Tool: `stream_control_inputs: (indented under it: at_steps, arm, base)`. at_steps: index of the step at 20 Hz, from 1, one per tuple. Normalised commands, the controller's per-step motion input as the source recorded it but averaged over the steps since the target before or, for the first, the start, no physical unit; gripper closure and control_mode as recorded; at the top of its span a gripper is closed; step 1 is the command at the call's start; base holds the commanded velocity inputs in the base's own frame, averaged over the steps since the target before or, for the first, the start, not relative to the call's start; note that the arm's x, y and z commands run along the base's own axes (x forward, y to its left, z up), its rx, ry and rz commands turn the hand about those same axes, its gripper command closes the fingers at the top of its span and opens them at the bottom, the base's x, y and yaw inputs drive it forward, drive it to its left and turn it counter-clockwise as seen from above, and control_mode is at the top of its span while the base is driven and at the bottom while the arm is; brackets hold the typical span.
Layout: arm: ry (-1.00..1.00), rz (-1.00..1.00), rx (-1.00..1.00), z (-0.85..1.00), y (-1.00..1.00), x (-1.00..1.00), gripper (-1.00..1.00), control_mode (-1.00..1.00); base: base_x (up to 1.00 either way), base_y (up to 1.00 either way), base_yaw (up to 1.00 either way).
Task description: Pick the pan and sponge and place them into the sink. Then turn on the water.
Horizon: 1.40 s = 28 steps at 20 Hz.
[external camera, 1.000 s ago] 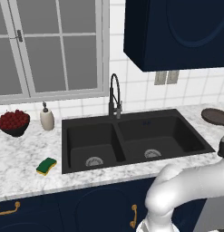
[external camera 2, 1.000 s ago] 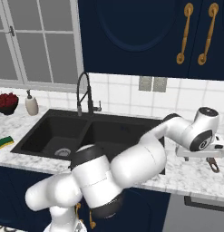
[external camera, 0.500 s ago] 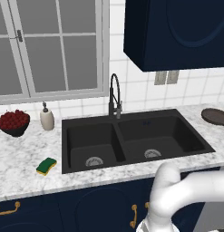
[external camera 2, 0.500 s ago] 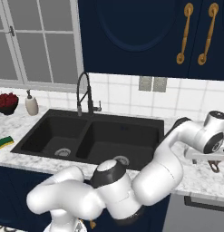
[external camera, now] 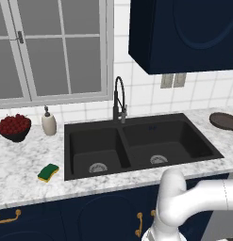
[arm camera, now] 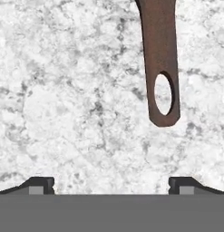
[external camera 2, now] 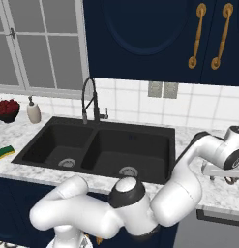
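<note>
Directly below, the jaws (arm camera: pixel 111 183) are spread as wide as they go and nothing is held between them; only bare marble tabletop (arm camera: pixel 72 99) is seen in the gap. Just beyond the right fingertip, the pan's handle (arm camera: pixel 159 63) is laid flat, its hanging hole nearest the jaws. One pan (external camera: pixel 225 120) is counted, set on the tabletop right of the sink (external camera: pixel 141 143) and well apart from the sponge (external camera: pixel 48 172), which is laid near the front edge left of the sink.

The pan is judged stiff and moderately heavy, with smooth sides likely to slip; the thin handle is judged the best hold, gripped across its width, though the bowl's weight may tip it. One sponge is counted, judged soft and light. One faucet (external camera: pixel 119 99) is counted, with no water seen running. Two basins are counted, each with one drain.
</note>
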Motion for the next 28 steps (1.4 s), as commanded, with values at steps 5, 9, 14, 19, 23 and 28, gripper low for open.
stream_control_inputs:
  at_steps: [5,9,14,19,23,28]
  arm:
    - [0.0,0.08,0.0,-0.31,-0.01,0.29,-1.0,-1.0]
    - [0.0,0.1,0.0,-0.31,-0.21,0.24,-1.0,-1.0]
    - [0.0,0.09,0.0,-0.26,-0.34,0.17,-1.0,-1.0]
    - [0.0,0.06,0.0,-0.34,-0.06,0.03,-1.0,-1.0]
    - [0.0,0.06,0.0,-0.34,0.0,0.01,-1.0,-1.0]
    - [-0.08,0.09,0.0,-0.13,0.0,0.34,-1.0,-1.0]
  base:
    - [0.0,0.0,0.0]
    - [0.0,0.0,0.0]
    - [0.0,0.0,0.0]
    - [0.0,0.0,0.0]
    - [0.0,0.0,0.0]
    - [0.0,0.0,0.0]
